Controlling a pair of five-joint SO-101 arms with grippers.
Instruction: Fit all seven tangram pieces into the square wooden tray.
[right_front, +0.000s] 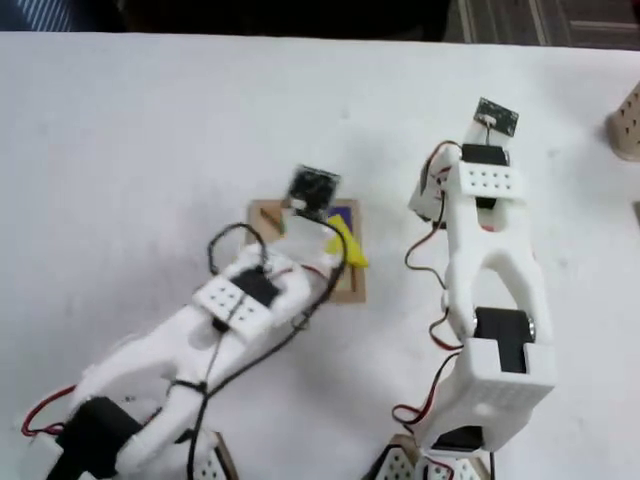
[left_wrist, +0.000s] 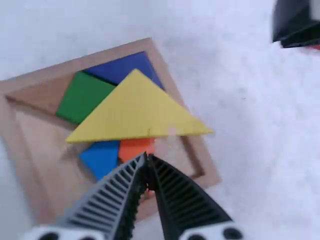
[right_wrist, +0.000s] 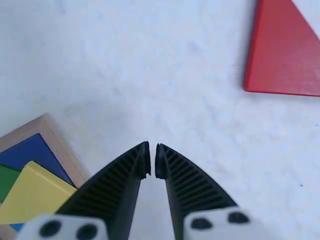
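A white table (right_front: 140, 130) is seen, with the square wooden tray (right_front: 262, 214) at its middle. A yellow triangle (left_wrist: 137, 110) is laid askew in the tray over the green piece (left_wrist: 82, 97) and the orange piece (left_wrist: 134, 149). The left gripper (left_wrist: 147, 162) is held closed over the orange piece, and the right gripper (right_wrist: 152, 160) is closed on nothing above the table, apart from a red triangle (right_wrist: 285, 50).

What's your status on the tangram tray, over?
Left gripper shut over tray; right gripper shut over table. Yellow triangle lies atop green piece, overhanging rim. Red triangle outside, on table.
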